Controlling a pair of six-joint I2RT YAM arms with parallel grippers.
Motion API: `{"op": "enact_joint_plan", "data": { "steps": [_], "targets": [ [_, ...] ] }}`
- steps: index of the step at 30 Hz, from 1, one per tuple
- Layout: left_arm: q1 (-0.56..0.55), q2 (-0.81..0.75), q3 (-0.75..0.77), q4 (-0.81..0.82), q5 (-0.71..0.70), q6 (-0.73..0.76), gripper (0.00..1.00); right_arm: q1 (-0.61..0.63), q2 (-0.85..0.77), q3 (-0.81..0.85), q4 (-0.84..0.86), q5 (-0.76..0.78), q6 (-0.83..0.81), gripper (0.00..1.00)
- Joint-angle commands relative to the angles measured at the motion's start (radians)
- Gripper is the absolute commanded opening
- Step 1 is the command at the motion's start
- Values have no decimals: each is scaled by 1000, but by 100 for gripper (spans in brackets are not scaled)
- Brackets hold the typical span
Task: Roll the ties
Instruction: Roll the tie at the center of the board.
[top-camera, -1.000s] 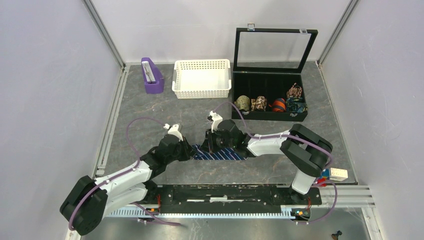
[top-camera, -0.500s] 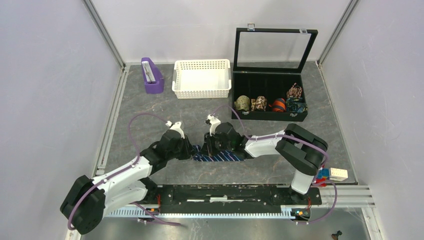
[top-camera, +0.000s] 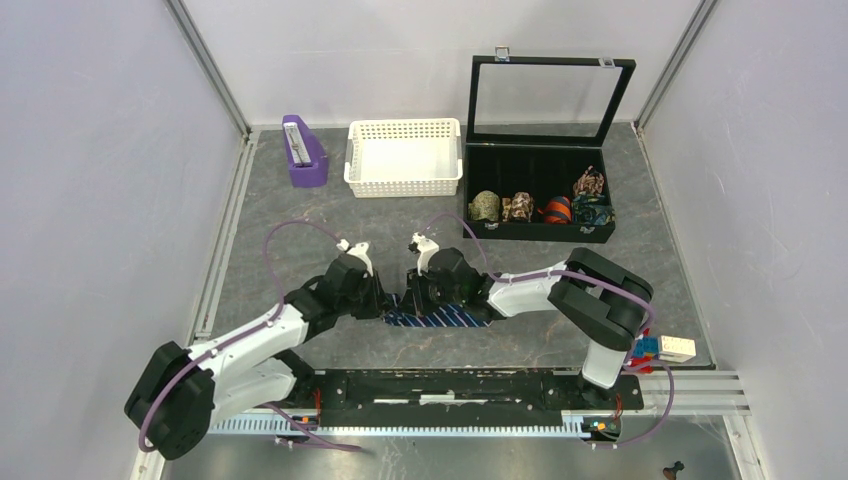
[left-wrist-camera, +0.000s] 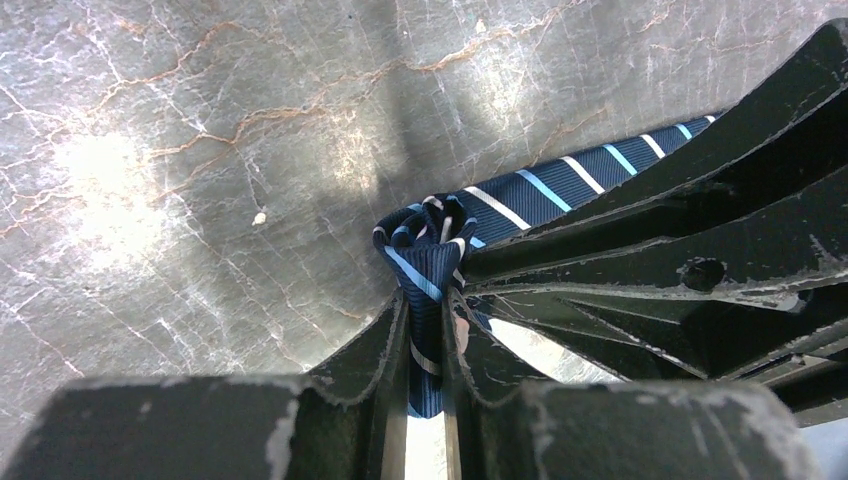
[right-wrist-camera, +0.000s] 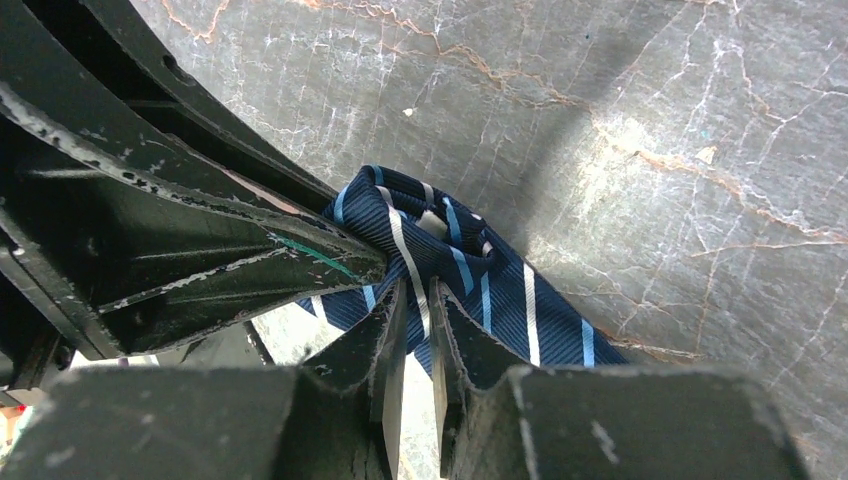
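The navy striped tie (top-camera: 447, 316) lies flat on the grey table, its left end curled into a small coil (left-wrist-camera: 425, 235) between the two grippers. My left gripper (top-camera: 388, 303) is shut on the coil's end; in the left wrist view the fabric (left-wrist-camera: 428, 300) sits pinched between its fingers. My right gripper (top-camera: 412, 299) faces it from the right and is shut on the tie (right-wrist-camera: 440, 255) just beside the coil. The two grippers nearly touch. The tie's flat part runs right under the right arm.
An open black box (top-camera: 540, 190) at the back right holds several patterned rolls. A white basket (top-camera: 403, 157) stands behind the grippers and a purple holder (top-camera: 303, 150) at the back left. A small white and coloured item (top-camera: 668, 348) lies at the near right.
My right gripper has moved a little toward the arms' bases with the tie's left end, and the visible flat strip has grown shorter.
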Motion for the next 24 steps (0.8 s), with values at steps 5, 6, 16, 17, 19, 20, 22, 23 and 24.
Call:
{"op": "enact_joint_plan", "data": {
  "steps": [5, 6, 16, 17, 19, 20, 22, 23, 24],
  "targets": [
    [-5, 7, 100, -113, -20, 62, 22, 8, -16, -22, 41, 5, 5, 20],
    [-9, 9, 106, -120, -25, 64, 22, 8, -15, -22, 43, 4, 8, 20],
    [-43, 14, 171, -206, -130, 74, 21, 12, -11, -4, 47, -2, 17, 20],
    [-45, 15, 178, -215, -138, 78, 21, 12, -9, -6, 50, -2, 19, 20],
    [-47, 17, 188, -227, -149, 84, 21, 12, -3, -6, 58, -5, 25, 20],
    [-49, 18, 190, -227, -150, 84, 21, 12, 0, -3, 63, -6, 28, 20],
    [-52, 27, 195, -228, -149, 83, 21, 15, 9, 7, 68, -8, 32, 20],
    [-54, 32, 200, -232, -150, 83, 21, 15, 16, 14, 70, -8, 35, 20],
    [-57, 37, 204, -235, -153, 85, 21, 18, 22, 20, 73, -10, 37, 20]
  ]
}}
